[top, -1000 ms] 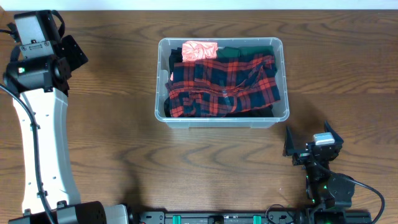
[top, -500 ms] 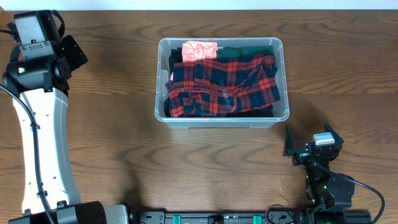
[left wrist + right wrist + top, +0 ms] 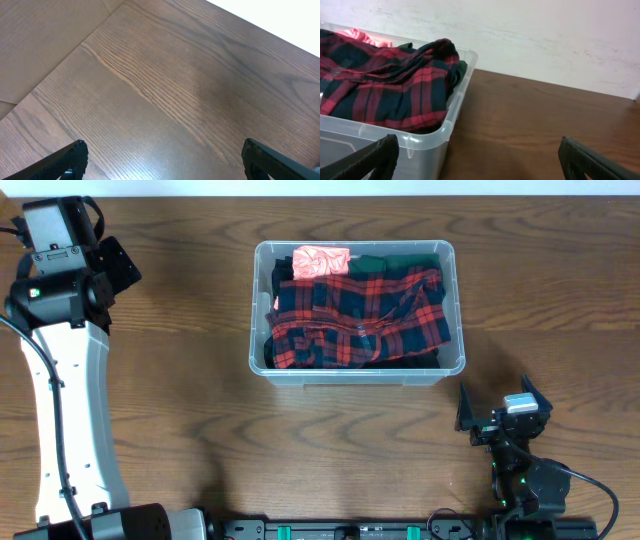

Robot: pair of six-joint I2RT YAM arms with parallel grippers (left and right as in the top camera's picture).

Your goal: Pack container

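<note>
The clear plastic container (image 3: 350, 374) stands at the table's middle, toward the back. A red and black plaid shirt (image 3: 360, 315) fills most of it, with a pink cloth (image 3: 320, 261) and a dark green cloth (image 3: 400, 260) along its far side. My left gripper (image 3: 112, 275) is open at the far left, well apart from the bin; in the left wrist view the left gripper (image 3: 162, 157) has only bare wood between its fingers. My right gripper (image 3: 497, 405) is open just in front of the bin's right corner. In the right wrist view the container (image 3: 456, 112) and shirt (image 3: 385, 90) lie ahead and left of the right gripper (image 3: 477, 152).
The brown wooden table (image 3: 200, 410) reaches a pale wall (image 3: 545, 35) at the back. The white left arm (image 3: 65, 420) runs along the table's left side. A floor of pale boards (image 3: 35, 45) shows past the table's edge in the left wrist view.
</note>
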